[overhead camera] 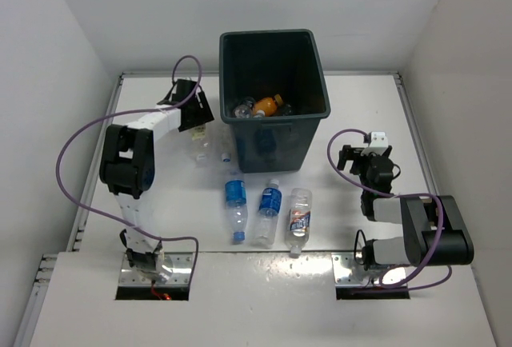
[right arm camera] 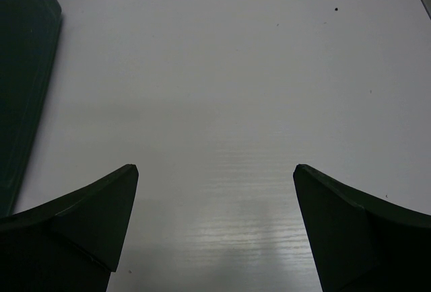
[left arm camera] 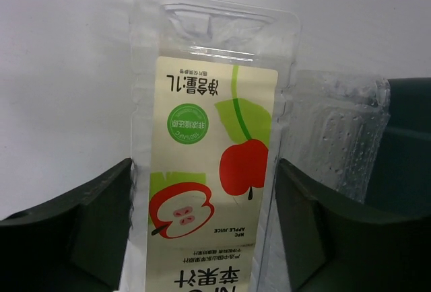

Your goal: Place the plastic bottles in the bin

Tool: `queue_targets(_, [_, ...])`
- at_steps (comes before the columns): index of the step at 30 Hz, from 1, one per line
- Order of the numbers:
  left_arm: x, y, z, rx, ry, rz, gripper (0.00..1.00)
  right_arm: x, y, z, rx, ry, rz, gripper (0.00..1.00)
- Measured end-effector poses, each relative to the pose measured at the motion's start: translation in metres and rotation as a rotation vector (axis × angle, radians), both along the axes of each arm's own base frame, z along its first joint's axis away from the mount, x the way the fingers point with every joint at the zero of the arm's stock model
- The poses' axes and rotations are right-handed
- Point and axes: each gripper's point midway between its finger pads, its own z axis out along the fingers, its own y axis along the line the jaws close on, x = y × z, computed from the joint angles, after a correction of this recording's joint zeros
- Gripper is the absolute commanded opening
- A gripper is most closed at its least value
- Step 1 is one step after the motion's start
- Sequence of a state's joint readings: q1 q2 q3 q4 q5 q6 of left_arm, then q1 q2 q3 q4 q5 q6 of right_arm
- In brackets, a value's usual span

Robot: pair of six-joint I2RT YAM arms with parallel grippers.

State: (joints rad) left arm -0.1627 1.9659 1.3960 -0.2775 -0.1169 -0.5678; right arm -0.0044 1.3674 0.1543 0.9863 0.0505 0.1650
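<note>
The dark grey-green bin (overhead camera: 314,67) stands at the back centre. Three clear plastic bottles lie on the table in front of it: a blue-labelled one (overhead camera: 234,201), a second blue-labelled one (overhead camera: 269,209) and a white-labelled one (overhead camera: 298,219). My left gripper (overhead camera: 198,123) is just left of the bin, holding a bottle. In the left wrist view it (left arm camera: 203,171) is shut on a clear plastic juice bottle with a white label showing red apples and green marks. My right gripper (overhead camera: 352,157) is open and empty over bare table right of the bin, as the right wrist view (right arm camera: 215,171) shows.
An orange bottle (overhead camera: 266,105) and other clear items (overhead camera: 242,109) lie inside the bin. Another clear plastic bottle lies beside the held bottle, with the bin wall (left arm camera: 411,137) behind it. The bin side (right arm camera: 20,70) shows left of my right gripper. White walls enclose the table.
</note>
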Motion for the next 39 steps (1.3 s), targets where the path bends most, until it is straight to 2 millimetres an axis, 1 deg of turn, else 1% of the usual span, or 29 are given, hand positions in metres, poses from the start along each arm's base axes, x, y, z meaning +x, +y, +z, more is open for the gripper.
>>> queue_targets(2, [0.000, 0.000, 0.000, -0.001, 0.000, 0.004, 0.66, 0.000, 0.000, 0.000, 0.000, 0.000, 0.000, 1.00])
queue_targets(4, [-0.003, 0.004, 0.003, 0.007, 0.006, 0.021, 0.66, 0.000, 0.000, 0.000, 0.000, 0.000, 0.000, 1.00])
queue_targets(5, [-0.005, 0.007, 0.005, 0.013, 0.011, 0.032, 0.63, 0.000, 0.000, 0.000, 0.000, 0.000, 0.000, 1.00])
queue_targets(7, [-0.008, 0.015, 0.019, 0.027, -0.004, 0.059, 0.61, 0.000, 0.000, 0.000, 0.000, 0.000, -0.001, 1.00])
queue_targets(9, [-0.007, 0.026, 0.049, 0.035, -0.050, 0.096, 0.58, 0.000, 0.001, 0.000, 0.000, 0.000, 0.002, 1.00])
queue_targets(10, [-0.002, 0.032, 0.074, 0.029, -0.103, 0.115, 0.58, 0.000, 0.001, 0.000, -0.001, 0.000, 0.003, 1.00])
queue_targets(13, [0.015, 0.049, 0.176, -0.004, -0.334, 0.179, 0.57, 0.000, 0.001, 0.000, -0.002, 0.000, -0.002, 1.00])
queue_targets(15, [0.016, 0.057, 0.261, -0.042, -0.546, 0.202, 0.56, 0.000, 0.000, 0.000, -0.004, 0.000, -0.006, 1.00])
queue_targets(16, [0.010, 0.059, 0.305, -0.064, -0.659, 0.208, 0.54, 0.000, 0.000, 0.000, -0.004, 0.000, -0.009, 1.00])
queue_targets(18, [-0.009, 0.059, 0.375, -0.108, -0.844, 0.203, 0.54, 0.000, -0.001, 0.000, -0.005, 0.000, -0.012, 1.00])
queue_targets(19, [-0.021, 0.059, 0.406, -0.130, -0.926, 0.197, 0.54, 0.000, -0.001, 0.000, -0.005, 0.000, -0.012, 1.00])
queue_targets(21, [-0.043, 0.050, 0.461, -0.181, -1.083, 0.161, 0.53, 0.000, -0.001, 0.000, -0.005, 0.000, -0.012, 1.00])
queue_targets(22, [-0.052, 0.043, 0.484, -0.206, -1.145, 0.135, 0.53, 0.000, -0.001, 0.000, -0.005, 0.000, -0.013, 1.00])
queue_targets(24, [-0.066, 0.024, 0.522, -0.257, -1.248, 0.069, 0.53, 0.000, -0.001, 0.000, -0.005, 0.000, -0.013, 1.00])
queue_targets(25, [-0.069, 0.013, 0.535, -0.279, -1.277, 0.034, 0.53, 0.000, -0.001, 0.000, -0.006, 0.000, -0.014, 1.00])
queue_targets(27, [-0.074, -0.014, 0.557, -0.329, -1.327, -0.043, 0.53, 0.000, -0.001, 0.000, -0.006, 0.000, -0.015, 1.00])
queue_targets(29, [-0.075, -0.047, 0.566, -0.371, -1.344, -0.129, 0.53, 0.000, -0.002, 0.000, -0.006, 0.000, -0.016, 1.00])
queue_targets(30, [-0.075, -0.064, 0.567, -0.383, -1.344, -0.173, 0.53, 0.000, -0.002, 0.000, -0.006, 0.000, -0.016, 1.00])
queue_targets(31, [-0.074, -0.084, 0.563, -0.396, -1.331, -0.218, 0.53, 0.000, -0.001, 0.000, -0.006, 0.000, -0.015, 1.00])
queue_targets(32, [-0.072, -0.100, 0.556, -0.398, -1.314, -0.253, 0.53, 0.000, -0.001, 0.000, -0.006, 0.000, -0.015, 1.00])
queue_targets(35, [-0.066, -0.148, 0.527, -0.397, -1.233, -0.354, 0.55, 0.000, -0.001, 0.000, -0.003, 0.000, -0.008, 1.00])
queue_targets(38, [-0.060, -0.183, 0.497, -0.377, -1.157, -0.418, 0.58, 0.000, 0.000, 0.000, 0.002, 0.000, 0.003, 1.00])
queue_targets(39, [-0.058, -0.193, 0.486, -0.367, -1.129, -0.435, 0.62, 0.000, 0.000, 0.000, 0.003, 0.000, 0.004, 1.00])
